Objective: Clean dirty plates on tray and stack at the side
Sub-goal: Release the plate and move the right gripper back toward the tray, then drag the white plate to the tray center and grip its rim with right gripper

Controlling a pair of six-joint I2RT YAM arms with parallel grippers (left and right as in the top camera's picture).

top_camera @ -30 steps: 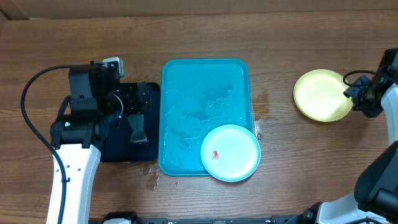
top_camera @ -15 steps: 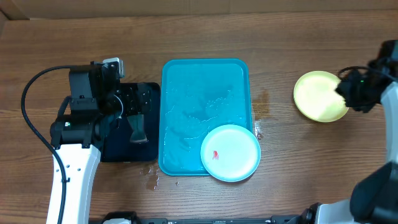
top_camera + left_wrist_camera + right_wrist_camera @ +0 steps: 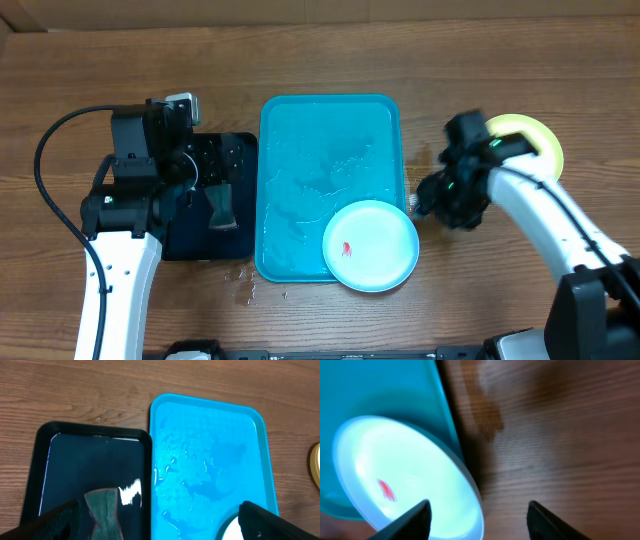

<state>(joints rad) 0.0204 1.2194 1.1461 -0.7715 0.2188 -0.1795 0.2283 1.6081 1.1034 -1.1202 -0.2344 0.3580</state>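
Hanging over the black tray [image 3: 178,235] at the far left, the left gripper [image 3: 159,506] has its claw released, the two fingers spread wide to either side of the wrist view. A grey-green pad [image 3: 103,511] lies inside that tray, in the shallow liquid that glints there, and neither finger touches it. Just to the right, almost edge to edge with the black tray, sits the turquoise tray [image 3: 330,140], its floor beaded and streaked with water. The light blue plate [image 3: 370,245] rests on that tray's near right corner, overlapping the rim and partly overhanging the wooden table [image 3: 320,50], with a small red smear [image 3: 346,249] left of its centre. Right of the plate, the right gripper [image 3: 477,504] hovers low above the table just beside the plate's edge, its claw also released and empty, one finger over the plate's rim and the other over bare wood. Farther right, a yellow-green plate [image 3: 540,140] lies on the table well apart from the turquoise tray, partly hidden by the right arm [image 3: 530,205].
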